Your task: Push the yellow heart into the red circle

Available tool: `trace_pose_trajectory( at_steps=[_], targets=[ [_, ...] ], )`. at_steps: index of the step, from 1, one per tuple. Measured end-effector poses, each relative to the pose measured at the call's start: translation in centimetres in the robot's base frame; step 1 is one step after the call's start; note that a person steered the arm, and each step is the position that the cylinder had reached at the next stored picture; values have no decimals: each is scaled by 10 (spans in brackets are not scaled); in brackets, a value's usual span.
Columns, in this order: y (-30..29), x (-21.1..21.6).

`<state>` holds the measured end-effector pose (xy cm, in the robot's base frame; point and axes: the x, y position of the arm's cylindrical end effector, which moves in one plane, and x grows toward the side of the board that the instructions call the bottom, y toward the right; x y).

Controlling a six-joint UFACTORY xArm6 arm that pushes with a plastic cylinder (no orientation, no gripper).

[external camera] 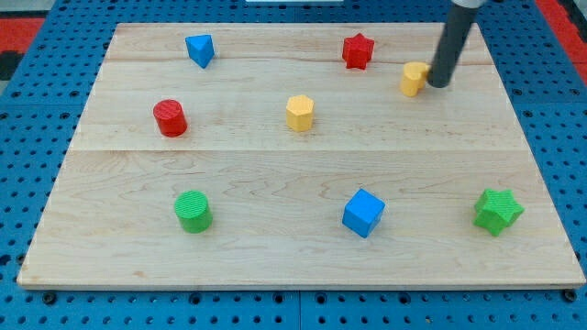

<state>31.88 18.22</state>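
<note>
So here's what you've got on your counter (303,174), the pale wooden board sitting on the blue pegboard. Your rod comes down from the view's top right, and my tip (438,85) sits right against the right side of the yellow heart (415,79), touching it or as good as. There's no gripper on this arm at all, just that straight dark rod, so nothing to call wide or narrow and nothing being held.

The yellow heart is up in the top right part of the board, just right and a bit below the red star (358,50). You can't really make out the heart shape cleanly since the rod crowds its right edge.

The red circle (170,118) is way over on the view's left, well apart from the heart, roughly mid-height on the board. Between the two sits a yellow hexagon (300,112), close to the board's middle and a little lower than the heart.

Rest of the layout: a blue triangle (199,49) near the top left, a green circle (193,211) at the bottom left, a blue cube (363,213) at the bottom centre-right, and a green star (498,211) in the bottom right corner area. None of those are touching anything.
</note>
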Motion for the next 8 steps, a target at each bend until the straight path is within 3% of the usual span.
trace_pose_trajectory(
  at_steps=[2,8],
  targets=[
    [-68,-7],
    [-74,-9]
  ],
)
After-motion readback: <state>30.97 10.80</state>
